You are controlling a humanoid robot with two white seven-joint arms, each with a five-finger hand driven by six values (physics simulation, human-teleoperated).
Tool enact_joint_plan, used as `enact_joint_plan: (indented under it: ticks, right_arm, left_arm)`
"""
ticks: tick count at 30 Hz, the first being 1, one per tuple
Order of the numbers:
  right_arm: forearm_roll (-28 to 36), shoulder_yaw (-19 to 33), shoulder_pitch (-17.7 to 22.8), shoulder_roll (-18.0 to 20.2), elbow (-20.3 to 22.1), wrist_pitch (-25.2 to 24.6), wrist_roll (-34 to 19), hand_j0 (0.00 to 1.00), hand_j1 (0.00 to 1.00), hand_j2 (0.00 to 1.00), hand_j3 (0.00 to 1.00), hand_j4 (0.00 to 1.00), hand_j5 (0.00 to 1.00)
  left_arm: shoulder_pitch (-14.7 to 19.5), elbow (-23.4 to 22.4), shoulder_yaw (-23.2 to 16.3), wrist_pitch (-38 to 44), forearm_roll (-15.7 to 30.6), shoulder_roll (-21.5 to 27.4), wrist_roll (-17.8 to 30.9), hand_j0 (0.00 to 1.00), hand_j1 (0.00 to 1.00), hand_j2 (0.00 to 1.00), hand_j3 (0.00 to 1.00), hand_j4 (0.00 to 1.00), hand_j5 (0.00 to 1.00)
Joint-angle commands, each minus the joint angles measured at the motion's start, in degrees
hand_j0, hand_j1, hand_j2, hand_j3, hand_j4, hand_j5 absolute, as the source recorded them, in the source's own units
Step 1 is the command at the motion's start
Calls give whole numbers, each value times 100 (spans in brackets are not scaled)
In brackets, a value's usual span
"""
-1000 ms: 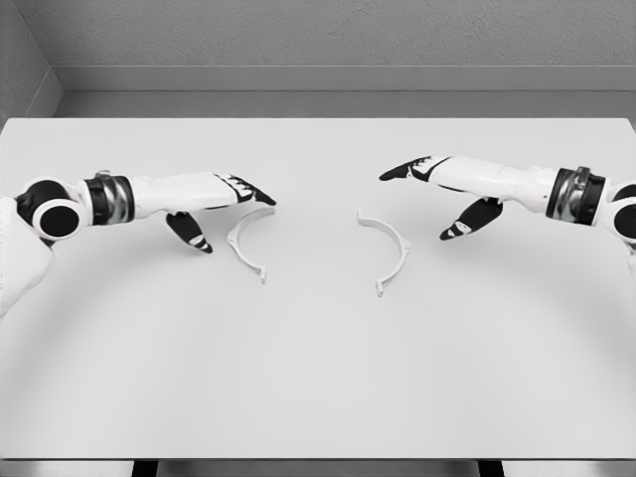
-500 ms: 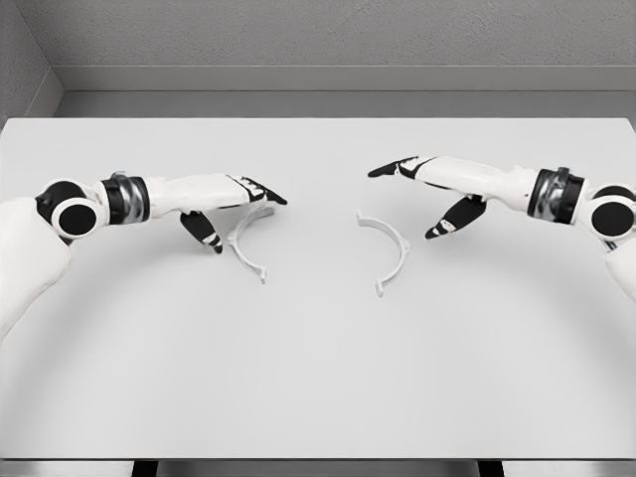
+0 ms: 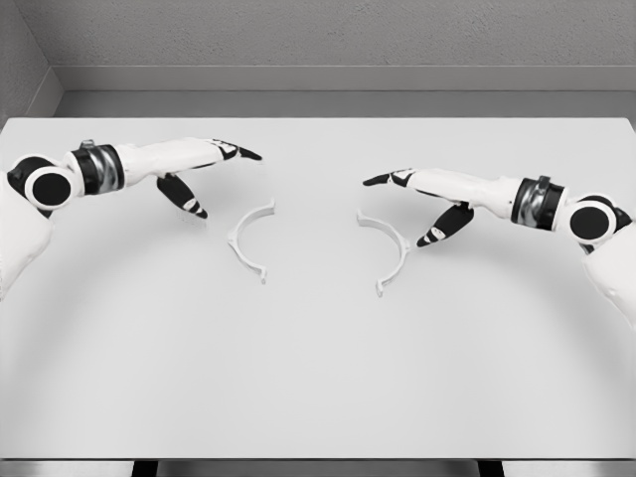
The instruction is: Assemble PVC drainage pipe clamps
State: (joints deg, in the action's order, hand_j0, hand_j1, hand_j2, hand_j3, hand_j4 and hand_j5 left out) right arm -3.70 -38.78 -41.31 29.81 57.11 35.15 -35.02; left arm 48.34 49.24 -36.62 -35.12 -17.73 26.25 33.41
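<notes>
The worktop point(image 3: 318, 378) is plain pale grey-white. At nine o'clock, the left hand point(image 3: 204, 169) is white with black fingers point(image 3: 245, 154); at three o'clock, the right hand point(image 3: 422, 199) matches. Both clamp halves, left point(image 3: 248, 238) and right point(image 3: 388, 248), are white. The back wall point(image 3: 318, 35) is speckled grey.

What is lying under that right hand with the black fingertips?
Under the right hand lies only bare white table; its thumb points down beside the right white curved plastic clamp half, not visibly touching it. Nothing is in its grasp, as far as this view shows.
</notes>
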Motion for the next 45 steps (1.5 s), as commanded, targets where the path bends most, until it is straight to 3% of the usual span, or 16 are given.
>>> enact_joint_plan:
  ticks: [1, 5, 16, 26, 45]
  right_arm:
    - [45, -7, 0, -19, -77, -15, 2, 100, 100, 100, 100, 100, 100]
    - [45, 2, -17, -54, -138, -15, 2, 100, 100, 100, 100, 100, 100]
    - [36, -7, -105, -177, -305, -15, 2, 100, 100, 100, 100, 100, 100]
    - [-228, -7, -158, -265, -516, -15, 2, 100, 100, 100, 100, 100, 100]
    - [-263, -280, -308, -396, -569, -15, 2, 100, 100, 100, 100, 100, 100]
  left_arm:
    - [0, -301, 208, 12, 23, -200, 8, 100, 100, 100, 100, 100, 100]
    - [9, -389, 208, 12, -73, -481, 16, 100, 100, 100, 100, 100, 100]
    - [18, -450, 243, 12, -486, -674, 8, 100, 100, 100, 100, 100, 100]
    - [193, -161, 287, 12, -1594, -832, -45, 100, 100, 100, 100, 100, 100]
    - [158, -169, 164, 12, -1936, -824, -177, 100, 100, 100, 100, 100, 100]
